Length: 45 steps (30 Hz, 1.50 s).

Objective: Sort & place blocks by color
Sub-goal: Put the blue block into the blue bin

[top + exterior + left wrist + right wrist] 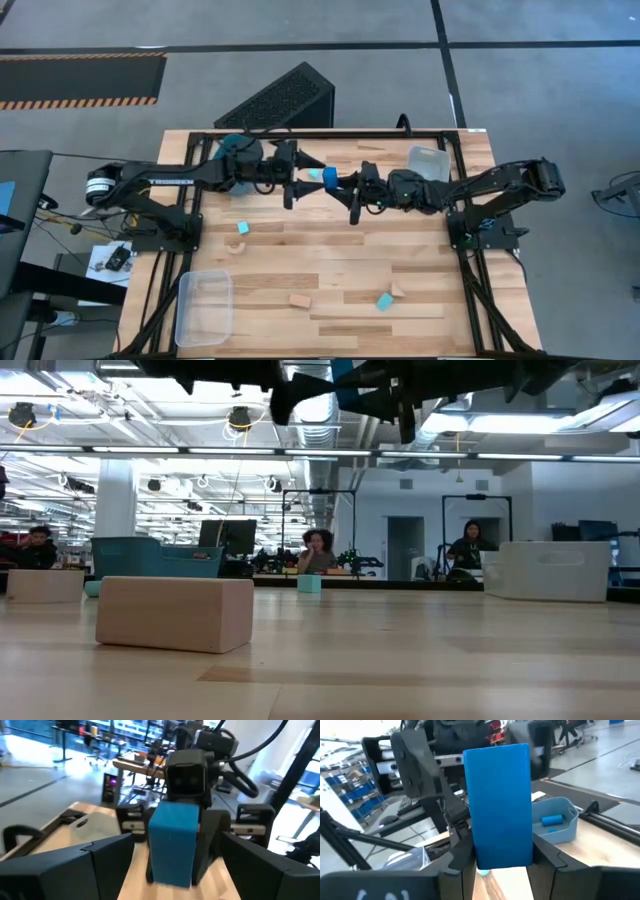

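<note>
From above, the left gripper (308, 176) and the right gripper (352, 190) meet high over the back of the wooden counter (330, 262), with a blue block (330, 178) between them, while tan and light blue blocks lie far off in front. The right wrist view shows more: the right gripper (501, 862) is clenched on the tall, smooth blue block (499, 805), and a teal bin (559, 825) holds two small blue pieces (551, 820). In the left wrist view the left gripper (175, 865) is spread wide, its fingers (70, 865) apart from the blue block (172, 842).

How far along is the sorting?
Early. Two blue pieces lie in the teal bin. The right gripper holds a blue bar in midair, facing the open left gripper. Three cyan blocks and three tan blocks lie unsorted on the table.
</note>
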{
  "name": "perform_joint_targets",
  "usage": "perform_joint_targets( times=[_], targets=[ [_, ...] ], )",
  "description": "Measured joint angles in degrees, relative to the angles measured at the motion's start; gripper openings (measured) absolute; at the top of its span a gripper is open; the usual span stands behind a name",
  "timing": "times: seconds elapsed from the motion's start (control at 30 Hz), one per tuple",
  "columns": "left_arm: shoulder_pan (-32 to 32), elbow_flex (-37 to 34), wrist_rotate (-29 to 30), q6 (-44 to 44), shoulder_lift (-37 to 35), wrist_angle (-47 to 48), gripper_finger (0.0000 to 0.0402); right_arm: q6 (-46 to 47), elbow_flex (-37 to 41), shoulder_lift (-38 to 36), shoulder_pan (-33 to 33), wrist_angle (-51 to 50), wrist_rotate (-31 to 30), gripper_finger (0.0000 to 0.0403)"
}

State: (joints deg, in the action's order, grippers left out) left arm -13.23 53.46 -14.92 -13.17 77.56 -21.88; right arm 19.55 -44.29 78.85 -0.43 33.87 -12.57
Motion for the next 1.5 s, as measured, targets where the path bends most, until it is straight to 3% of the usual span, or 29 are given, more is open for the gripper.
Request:
perform_joint_targets(
  times=[0.43, 0.8, 1.03, 1.2, 1.3, 1.5],
  targets=[
    [-2.9, 6.0, -13.4, -3.4, 7.2, -1.1, 0.0239, -0.2, 0.0, 0.0, 0.0, -0.3, 2.2, 0.0145],
    [-5.1, 6.1, -18.4, -2.4, 7.1, -2.2, 0.0107, 0.2, 0.0, 0.0, 0.0, -0.4, 2.3, 0.0146],
    [-7.1, 6.1, -21.2, -3.2, 7.1, -2.1, 0.0104, 0.5, 0.0, 0.0, -0.5, -0.2, 2.2, 0.0144],
    [-7.9, 6.1, -22.2, -3.8, 6.8, -1.9, 0.0126, 0.5, 0.0, 0.0, -0.9, 0.2, 2.2, 0.0144],
    [-7.9, 6.1, -22.3, -3.7, 6.8, -1.9, 0.0116, 0.5, 0.0, 0.0, -0.9, 0.2, 2.2, 0.0144],
    [-9.8, 6.1, -21.7, -4.5, 6.7, -0.9, 0.0105, 4.0, 0.0, 0.0, -3.4, -0.5, 2.4, 0.0183]
  ],
)
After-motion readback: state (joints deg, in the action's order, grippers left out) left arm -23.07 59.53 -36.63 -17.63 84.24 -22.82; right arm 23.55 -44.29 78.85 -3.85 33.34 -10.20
